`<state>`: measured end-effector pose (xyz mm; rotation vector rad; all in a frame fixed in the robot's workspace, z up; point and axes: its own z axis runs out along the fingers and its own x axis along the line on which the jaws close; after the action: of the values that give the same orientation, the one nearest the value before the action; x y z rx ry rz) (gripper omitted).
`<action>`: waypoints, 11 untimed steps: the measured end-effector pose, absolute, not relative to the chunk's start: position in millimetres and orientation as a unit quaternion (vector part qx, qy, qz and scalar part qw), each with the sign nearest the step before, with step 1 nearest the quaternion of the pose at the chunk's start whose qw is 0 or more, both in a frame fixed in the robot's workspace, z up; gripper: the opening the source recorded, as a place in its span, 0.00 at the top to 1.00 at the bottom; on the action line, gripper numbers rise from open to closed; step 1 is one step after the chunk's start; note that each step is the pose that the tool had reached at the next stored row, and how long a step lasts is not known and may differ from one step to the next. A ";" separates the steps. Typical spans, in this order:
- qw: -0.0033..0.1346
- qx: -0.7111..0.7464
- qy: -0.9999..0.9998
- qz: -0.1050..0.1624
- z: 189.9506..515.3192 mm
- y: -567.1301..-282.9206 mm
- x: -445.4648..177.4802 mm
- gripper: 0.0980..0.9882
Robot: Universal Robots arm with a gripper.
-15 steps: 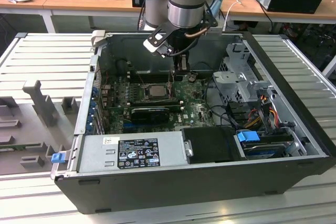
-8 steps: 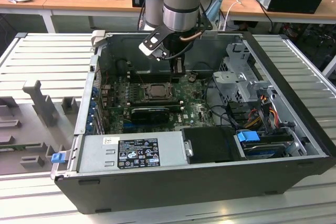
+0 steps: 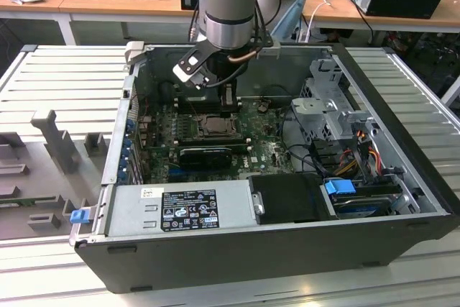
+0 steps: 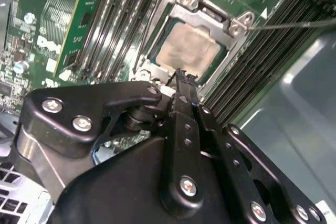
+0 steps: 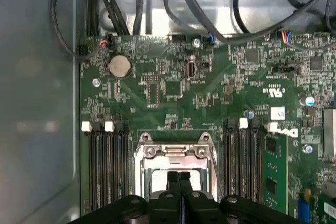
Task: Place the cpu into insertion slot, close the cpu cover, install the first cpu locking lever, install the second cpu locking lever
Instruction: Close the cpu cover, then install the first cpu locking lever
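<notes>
The cpu (image 4: 189, 45) lies flat in the insertion slot (image 4: 218, 69), its silver-grey top showing through the cut-out of the cpu cover (image 4: 185, 10), which lies down over it. A thin wire locking lever (image 4: 294, 23) sticks out from one socket corner across the memory slots. Another wire lever (image 4: 152, 27) runs along the opposite side of the socket. My gripper (image 4: 181, 74) is shut with nothing between its fingers, its tips just above the socket's edge. In the first wrist view the shut gripper (image 5: 178, 176) hangs over the cpu cover (image 5: 176, 151). In the exterior view the gripper (image 3: 228, 108) hovers behind the insertion slot (image 3: 213, 126).
The green motherboard (image 3: 266, 152) lies inside an open computer case (image 3: 374, 98). Memory slots (image 5: 105, 161) flank the socket on both sides. A long black heatsink block (image 3: 207, 156) sits in front of the socket, a power supply (image 3: 180, 210) nearer, and cables and drive bays (image 3: 345, 141) at the exterior view's right.
</notes>
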<state>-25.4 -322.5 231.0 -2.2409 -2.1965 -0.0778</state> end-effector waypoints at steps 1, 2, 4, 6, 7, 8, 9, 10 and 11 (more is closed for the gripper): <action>0.001 -0.714 -0.700 -0.025 230.7 -322.5 -26.4 0.99; 0.002 -0.714 -0.700 -0.025 230.2 -322.4 -29.0 0.99; 0.002 -0.714 -0.700 -0.025 229.5 -322.4 -32.8 0.99; 0.002 -0.714 -0.700 -0.025 229.3 -322.3 -35.2 0.99; 0.002 -0.714 -0.700 -0.025 229.3 -322.3 -36.2 0.99; 0.002 -0.714 -0.700 -0.025 229.3 -322.4 -37.8 0.99; 0.002 -0.714 -0.700 -0.025 229.2 -322.4 -39.4 0.99; 0.002 -0.714 -0.700 -0.025 229.2 -322.4 -41.2 0.99; 0.002 -0.714 -0.700 -0.025 229.2 -322.4 -43.7 0.99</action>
<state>-43.7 -322.4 229.2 -2.2405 -2.1964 -0.0774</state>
